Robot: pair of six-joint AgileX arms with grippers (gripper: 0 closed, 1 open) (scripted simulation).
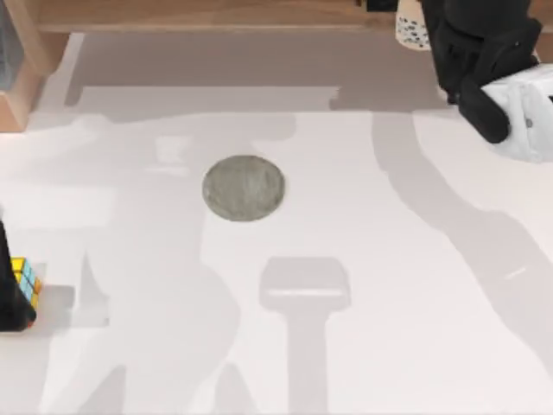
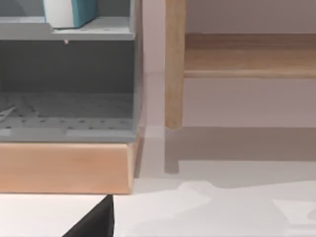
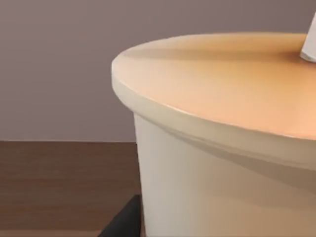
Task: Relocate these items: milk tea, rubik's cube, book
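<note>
From the top view, my right arm is up at the far right corner of the white worktop [image 1: 389, 285], and its gripper [image 1: 423, 26] sits by a speckled cup base at the far edge. In the right wrist view the milk tea [image 3: 207, 163], a tall pale cup with a flat orange lid and a bit of white straw, is right up against the camera, with a dark finger edge just beside its wall. I judge the jaws are closed around the cup, though I cannot see both fingers.

My left arm is at the left edge of the worktop, its gripper [image 1: 10, 298] touching the rubik's cube [image 1: 26, 281], a small black-gridded cube with yellow, blue and orange squares. I cannot tell whether those jaws are wide or clamped.

The left wrist view looks at a grey shelf unit on a wooden base [image 2: 66, 165], with a white and teal object [image 2: 69, 12] on an upper level; it may be the book, but I cannot confirm that.

A flat grey round disc [image 1: 244, 187] lies bare mid-worktop.

My judgement: 2 of 3 items are mid-handling and none is clearly finished.
</note>
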